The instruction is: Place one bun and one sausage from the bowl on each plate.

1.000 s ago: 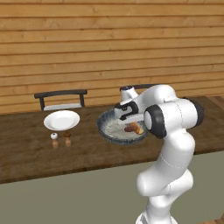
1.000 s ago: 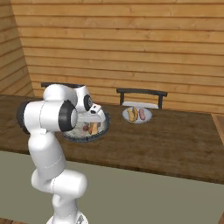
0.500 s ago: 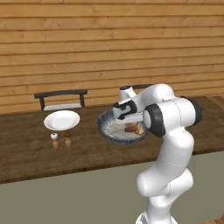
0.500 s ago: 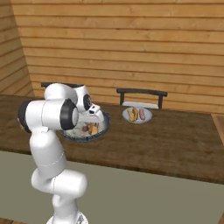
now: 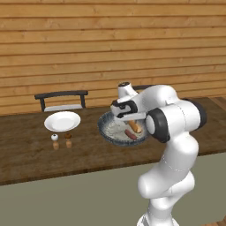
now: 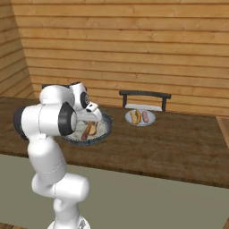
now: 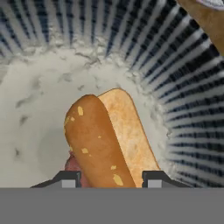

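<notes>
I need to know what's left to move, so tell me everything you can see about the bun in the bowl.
The bun is long, split lengthwise, golden brown with pale specks on the crust and a lighter toasted cut face. It is held inside the bowl just above its pale speckled floor near the striped wall, with a reddish sausage beside it. The pincer grips it, tips on either side.

Long dark wooden table carries the blue-grey patterned bowl under the gripper, a bare white plate to its left, one holding a bun and a sausage to its right, plus what look like two small shakers.
</notes>
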